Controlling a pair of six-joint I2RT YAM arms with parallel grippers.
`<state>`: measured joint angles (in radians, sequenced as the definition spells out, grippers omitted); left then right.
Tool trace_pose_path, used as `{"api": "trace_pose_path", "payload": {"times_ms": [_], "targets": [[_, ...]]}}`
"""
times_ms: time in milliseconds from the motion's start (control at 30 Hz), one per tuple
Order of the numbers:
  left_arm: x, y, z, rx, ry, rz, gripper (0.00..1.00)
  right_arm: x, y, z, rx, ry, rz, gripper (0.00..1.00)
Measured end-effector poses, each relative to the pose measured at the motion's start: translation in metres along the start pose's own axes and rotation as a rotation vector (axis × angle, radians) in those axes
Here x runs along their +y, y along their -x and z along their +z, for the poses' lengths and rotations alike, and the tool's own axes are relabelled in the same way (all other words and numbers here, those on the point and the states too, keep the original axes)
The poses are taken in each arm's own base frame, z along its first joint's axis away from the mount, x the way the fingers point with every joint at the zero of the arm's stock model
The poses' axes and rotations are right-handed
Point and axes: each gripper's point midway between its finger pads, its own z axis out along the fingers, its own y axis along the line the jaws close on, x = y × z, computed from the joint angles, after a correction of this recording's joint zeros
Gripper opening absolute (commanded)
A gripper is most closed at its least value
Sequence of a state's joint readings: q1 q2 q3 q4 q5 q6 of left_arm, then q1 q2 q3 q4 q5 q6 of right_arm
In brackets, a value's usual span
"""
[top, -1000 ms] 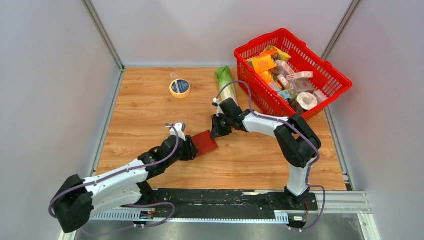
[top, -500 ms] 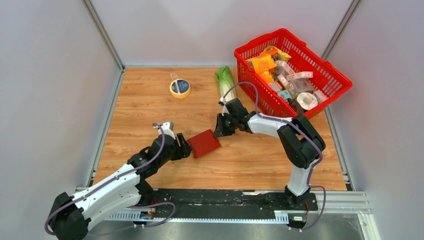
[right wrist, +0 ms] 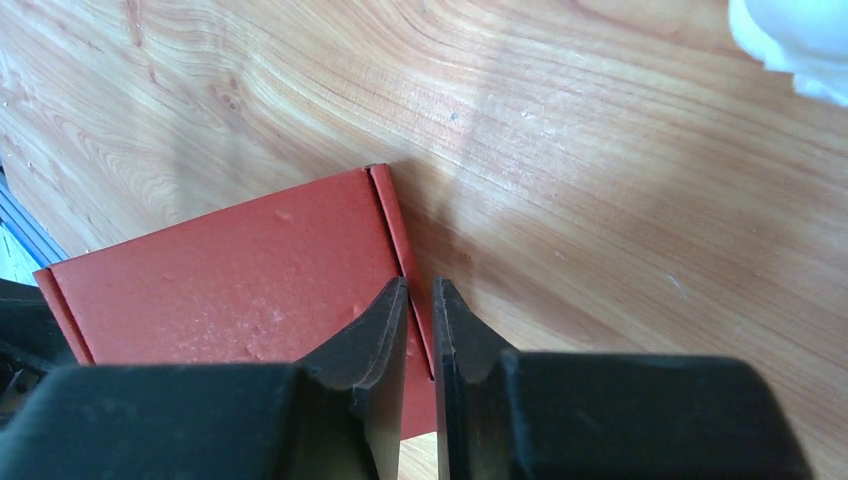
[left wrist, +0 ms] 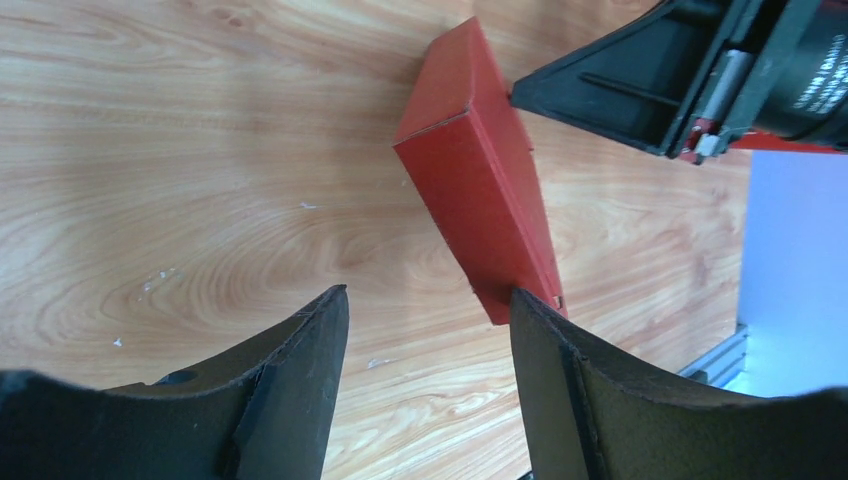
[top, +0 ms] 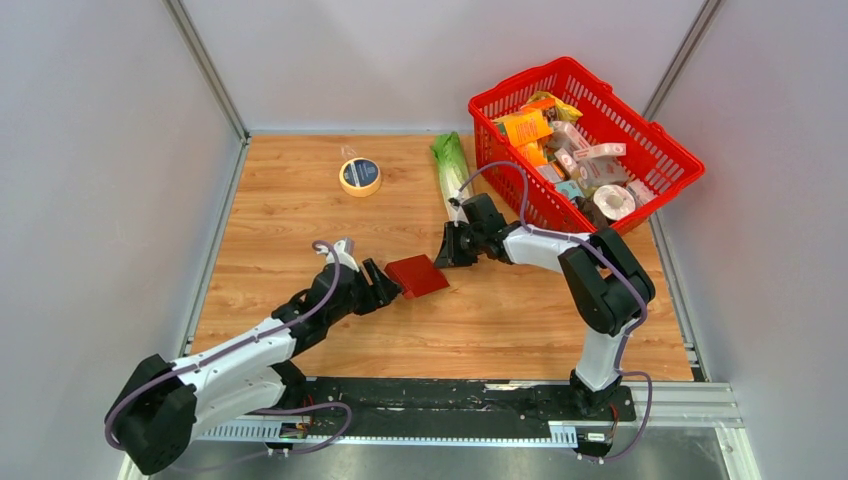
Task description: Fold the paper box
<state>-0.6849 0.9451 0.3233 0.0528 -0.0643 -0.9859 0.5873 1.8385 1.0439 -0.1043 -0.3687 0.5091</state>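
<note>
The paper box is a dark-red shallow block lying mid-table. It also shows in the left wrist view and the right wrist view. My left gripper is open and empty just left of the box; in its own view the box's near corner sits by the right finger. My right gripper is at the box's right edge. In its own view the jaws are nearly closed with the box's thin side flap between them. It also shows in the left wrist view.
A red plastic mesh basket full of packages stands at the back right. A green leafy vegetable lies behind the right gripper, its white end in the right wrist view. A tape roll lies at the back left.
My left gripper let go, drew back to the left, then came forward open to the box's left side. The right gripper and the box shifted slightly right and away.
</note>
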Motion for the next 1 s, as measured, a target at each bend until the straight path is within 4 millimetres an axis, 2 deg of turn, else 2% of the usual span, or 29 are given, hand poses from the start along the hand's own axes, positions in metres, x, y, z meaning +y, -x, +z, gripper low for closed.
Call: {"api": "trace_pose_path", "payload": {"times_ms": [100, 300, 400, 633, 767, 867, 1000], "targets": [[-0.006, 0.005, -0.003, -0.028, -0.029, -0.016, 0.68, -0.001, 0.001, 0.0, -0.003, -0.002, 0.0, 0.17], [-0.018, 0.024, -0.025, -0.13, -0.108, -0.056, 0.71, -0.002, -0.001, 0.0, -0.005, -0.002, 0.002, 0.17], [-0.023, 0.029, -0.029, -0.149, -0.125, -0.084, 0.72, -0.004, -0.004, 0.001, 0.001, -0.009, 0.006, 0.17], [-0.018, 0.021, -0.014, -0.078, -0.039, -0.116, 0.74, -0.013, -0.018, 0.0, 0.037, -0.039, 0.021, 0.17], [-0.015, 0.017, -0.009, -0.06, -0.023, -0.121, 0.74, -0.013, -0.018, 0.0, 0.037, -0.039, 0.021, 0.17], [-0.021, 0.019, -0.005, -0.05, -0.023, -0.114, 0.75, -0.012, -0.018, 0.001, 0.038, -0.039, 0.019, 0.17], [-0.038, 0.033, -0.005, -0.07, -0.045, -0.107, 0.75, -0.012, -0.018, 0.001, 0.038, -0.038, 0.019, 0.17]]}}
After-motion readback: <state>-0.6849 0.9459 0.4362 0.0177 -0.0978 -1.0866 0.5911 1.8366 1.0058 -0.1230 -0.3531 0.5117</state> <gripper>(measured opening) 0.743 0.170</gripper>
